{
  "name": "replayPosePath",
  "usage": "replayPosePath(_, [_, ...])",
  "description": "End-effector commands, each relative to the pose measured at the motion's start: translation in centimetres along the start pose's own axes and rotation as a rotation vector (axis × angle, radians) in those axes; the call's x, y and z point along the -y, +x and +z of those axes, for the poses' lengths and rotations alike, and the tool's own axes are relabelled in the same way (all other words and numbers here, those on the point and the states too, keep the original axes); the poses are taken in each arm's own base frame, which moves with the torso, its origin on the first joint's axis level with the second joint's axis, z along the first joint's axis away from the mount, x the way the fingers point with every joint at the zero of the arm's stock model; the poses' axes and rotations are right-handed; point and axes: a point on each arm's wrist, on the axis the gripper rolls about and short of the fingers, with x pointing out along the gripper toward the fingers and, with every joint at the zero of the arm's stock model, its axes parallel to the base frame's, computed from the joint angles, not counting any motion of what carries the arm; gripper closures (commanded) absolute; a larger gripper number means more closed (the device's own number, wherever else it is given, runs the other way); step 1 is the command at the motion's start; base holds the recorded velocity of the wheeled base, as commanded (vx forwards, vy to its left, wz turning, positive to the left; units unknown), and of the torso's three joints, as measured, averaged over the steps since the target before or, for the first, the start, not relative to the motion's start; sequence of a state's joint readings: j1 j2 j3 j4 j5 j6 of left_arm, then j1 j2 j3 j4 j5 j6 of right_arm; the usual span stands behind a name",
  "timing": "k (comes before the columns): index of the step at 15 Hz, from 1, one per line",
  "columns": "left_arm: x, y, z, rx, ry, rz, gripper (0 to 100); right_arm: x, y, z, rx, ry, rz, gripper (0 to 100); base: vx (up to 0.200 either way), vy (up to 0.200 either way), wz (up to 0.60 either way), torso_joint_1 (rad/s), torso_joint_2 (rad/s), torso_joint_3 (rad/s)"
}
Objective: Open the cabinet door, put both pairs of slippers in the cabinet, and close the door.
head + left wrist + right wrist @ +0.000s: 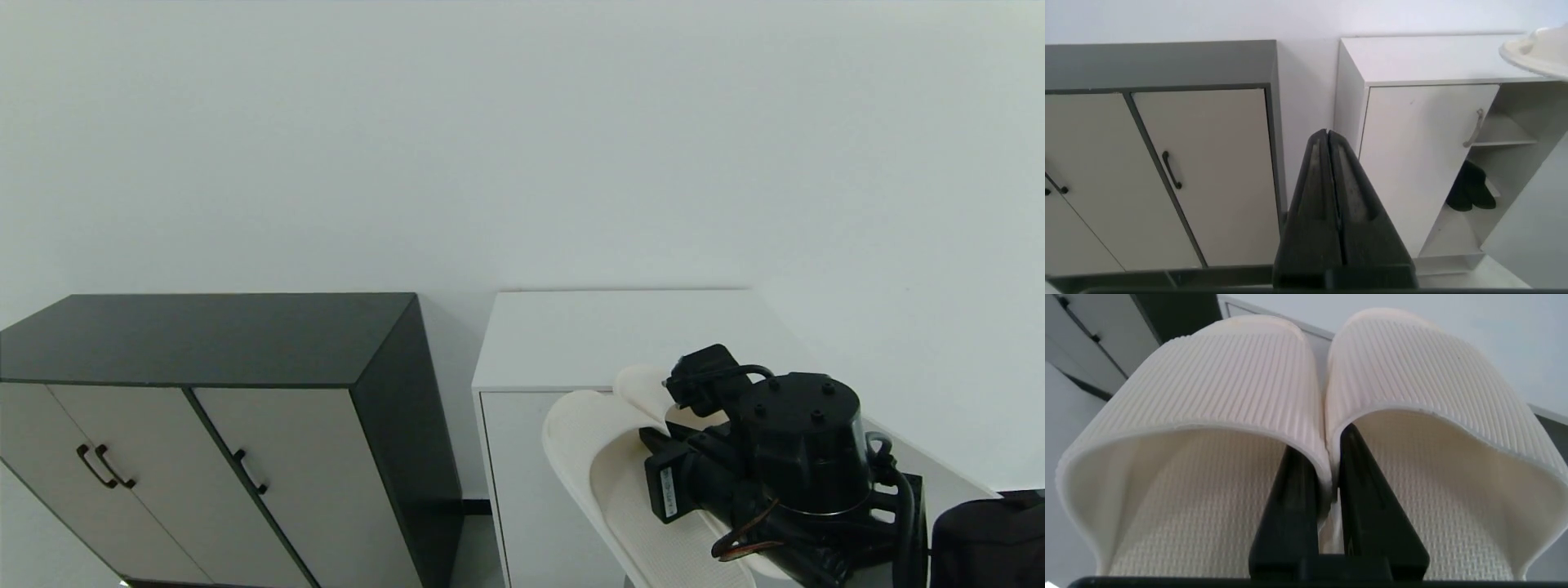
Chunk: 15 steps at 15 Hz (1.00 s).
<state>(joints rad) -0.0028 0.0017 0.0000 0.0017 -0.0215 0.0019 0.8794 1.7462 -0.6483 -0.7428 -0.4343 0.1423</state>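
My right gripper [1333, 498] is shut on a pair of cream ribbed slippers [1208, 392], one finger inside each, pinching their adjoining walls. In the head view the cream slippers [604, 474] hang in front of the white cabinet [612, 327], foot openings outward. The white cabinet [1421, 65] has a door with a metal handle [1474, 126]. Beside that door the inside is open, and a dark pair of slippers [1474, 189] lies on a lower shelf. My left gripper [1328, 139] is shut on nothing, well back from both cabinets.
A dark cabinet [204, 335] with beige doors and black handles [249, 472] stands left of the white one, with a narrow gap between them. A pale wall runs behind both.
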Motion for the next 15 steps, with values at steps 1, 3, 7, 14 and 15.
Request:
replayPosePath(1, [0.00,0.00,0.00,0.000,0.001,0.000,100,-0.04,0.20,-0.30,-0.010,-0.004,-0.003,100,0.000,0.000,0.00,0.000,0.00,0.000])
replayPosePath(3, [0.00,0.00,0.00,0.000,0.001,-0.002,100,0.00,0.12,-0.31,-0.010,-0.004,-0.003,100,0.000,0.000,0.00,0.000,0.00,0.000])
replayPosePath(7, [0.00,0.00,0.00,0.000,0.001,-0.002,100,-0.07,0.20,-0.42,-0.014,-0.007,-0.002,100,0.000,-0.150,0.00,-0.003,0.00,0.002])
replayPosePath(14, [0.00,0.00,0.00,0.000,0.001,-0.002,100,0.00,0.12,-0.60,-0.020,-0.008,-0.005,100,0.000,-0.200,0.00,0.007,0.00,0.002])
replayPosePath(15, [0.00,0.00,0.00,0.000,0.003,-0.002,100,-0.04,0.10,-0.60,-0.020,-0.008,-0.003,100,0.000,-0.200,0.00,0.002,0.00,0.007])
